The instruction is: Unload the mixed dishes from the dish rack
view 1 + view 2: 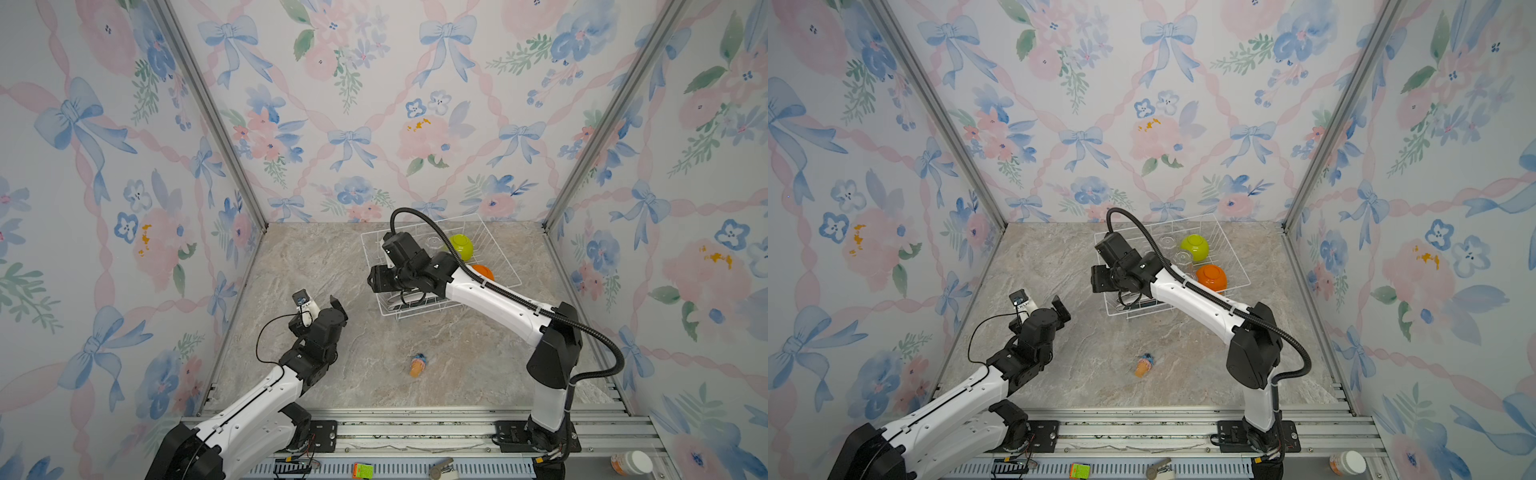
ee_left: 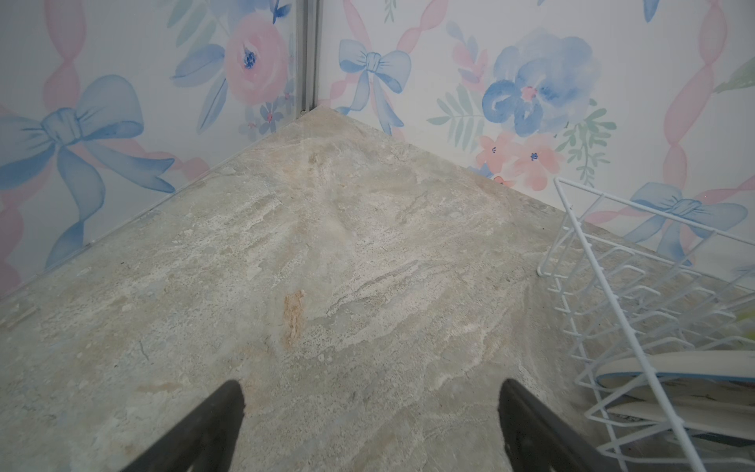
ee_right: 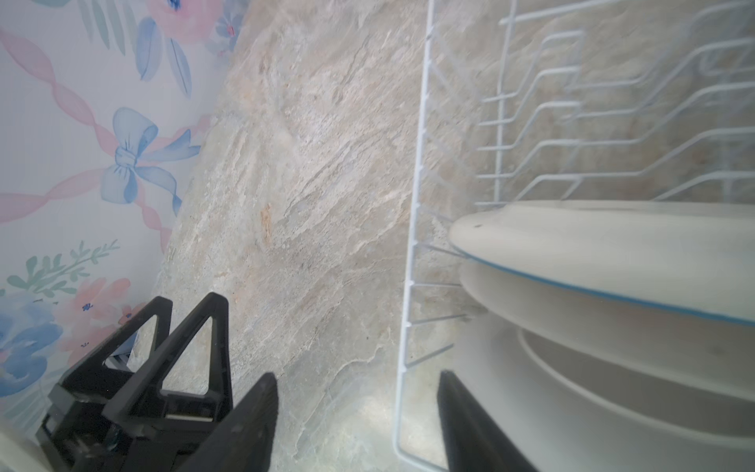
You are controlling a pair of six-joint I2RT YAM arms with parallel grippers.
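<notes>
A white wire dish rack point(image 1: 505, 259) is set far back, right of centre. White plates point(image 3: 613, 245) are stood on edge at its near end. Clear glasses point(image 1: 1183, 258) and a lime-green bowl are held behind them, and an orange bowl to their right.

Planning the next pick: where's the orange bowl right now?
In both top views, the round orange bowl sits in the white wire dish rack's right side, just in front of the lime-green bowl.

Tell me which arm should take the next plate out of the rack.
Right. The right gripper is open at the dish rack, beside the plates; the left gripper, also open, hangs over the table, apart from it.
</notes>
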